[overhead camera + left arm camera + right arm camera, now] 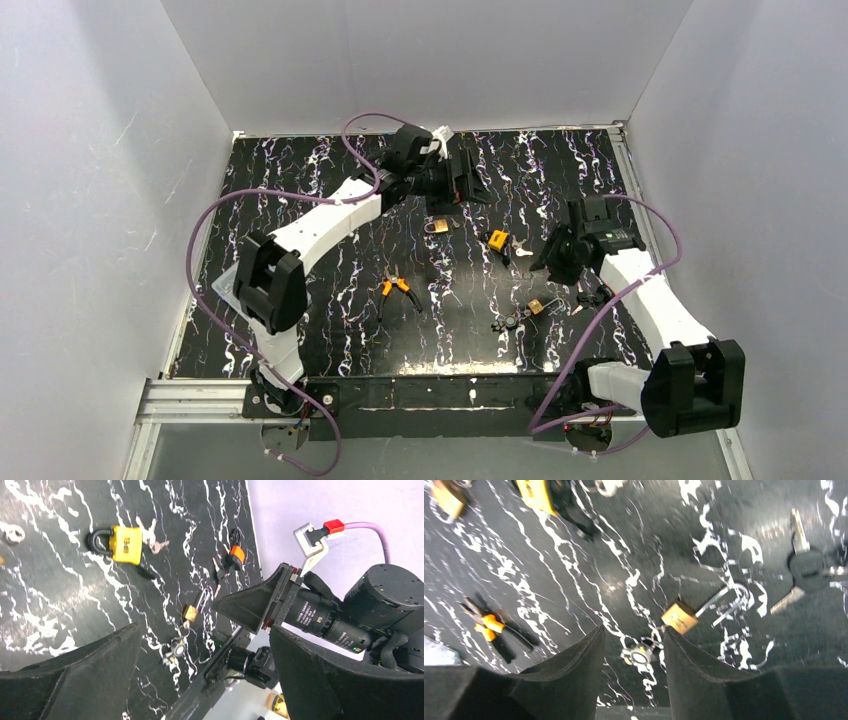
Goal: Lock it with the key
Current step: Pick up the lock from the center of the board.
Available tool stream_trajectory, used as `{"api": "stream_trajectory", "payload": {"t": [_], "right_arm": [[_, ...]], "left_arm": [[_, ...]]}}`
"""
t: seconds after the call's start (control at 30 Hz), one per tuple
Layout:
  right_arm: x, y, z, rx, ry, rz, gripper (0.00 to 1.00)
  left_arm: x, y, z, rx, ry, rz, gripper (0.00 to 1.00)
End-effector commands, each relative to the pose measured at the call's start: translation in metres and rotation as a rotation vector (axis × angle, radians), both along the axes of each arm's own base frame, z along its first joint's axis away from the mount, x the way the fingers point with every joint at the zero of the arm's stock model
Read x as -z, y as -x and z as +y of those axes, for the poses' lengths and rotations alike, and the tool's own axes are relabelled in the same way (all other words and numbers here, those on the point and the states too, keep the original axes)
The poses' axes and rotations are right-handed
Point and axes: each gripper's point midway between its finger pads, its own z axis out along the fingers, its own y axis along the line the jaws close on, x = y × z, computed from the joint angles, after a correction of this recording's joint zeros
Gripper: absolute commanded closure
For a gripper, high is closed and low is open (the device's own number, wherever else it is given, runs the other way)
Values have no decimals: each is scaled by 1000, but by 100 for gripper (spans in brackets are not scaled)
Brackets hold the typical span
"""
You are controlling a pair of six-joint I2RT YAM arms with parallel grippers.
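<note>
From above, the left hand (462, 185) hangs near the middle of the far edge of the worktop (330, 330). The right hand (556, 258) hovers toward the right edge. The brass padlock (537, 306) lies between the right hand and the near edge, toward the near-right corner, with its key bunch (510, 322) touching it. A yellow padlock (497, 240) lies mid-worktop.

In the left wrist view, the left hand (204, 630) has its fingers spread wide with nothing between them. The brass padlock (190, 612) is well apart from it.

In the right wrist view, the right hand (633, 635) is parted and empty above the worktop. The key bunch (639, 655) lies under the gap, and the brass padlock (680, 617) is just to one side, its shackle (729, 600) swung open. I cannot tell whether a key is seated in it.

The step in hand looks like closing on this padlock. It would go best if the right hand centred over the body, pinched its flat faces and stayed clear of the shackle and keys.
</note>
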Motion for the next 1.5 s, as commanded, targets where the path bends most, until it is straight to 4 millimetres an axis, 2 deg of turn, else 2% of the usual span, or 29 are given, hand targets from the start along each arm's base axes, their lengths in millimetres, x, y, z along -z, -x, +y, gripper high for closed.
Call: {"api": "stream_trajectory", "payload": {"t": [0.0,0.17,0.37,0.6,0.77,1.1,1.33,1.4,1.47], "right_arm": [[11,25,-8,77,66,60,47],[31,39,-11,141,74,101,47],[49,39,-9,182,63,129,47],[62,36,-6,221,65,173,50],[72,41,-5,219,87,234,52],[85,46,-6,214,127,294,52],[92,43,-8,210,156,301,52],[93,43,-7,198,163,301,55],[94,43,-5,185,159,292,65]], "left_arm": [[-15,24,14,4,29,9,2],[-9,41,29,7,4,16,2],[-6,54,39,19,-16,14,2],[-5,59,45,22,-36,17,2],[-8,61,49,21,-45,8,2],[-14,61,51,19,-37,1,2],[-16,62,51,22,-35,-1,2],[-16,62,52,20,-39,-3,2],[-13,62,54,16,-46,-3,2]]}}
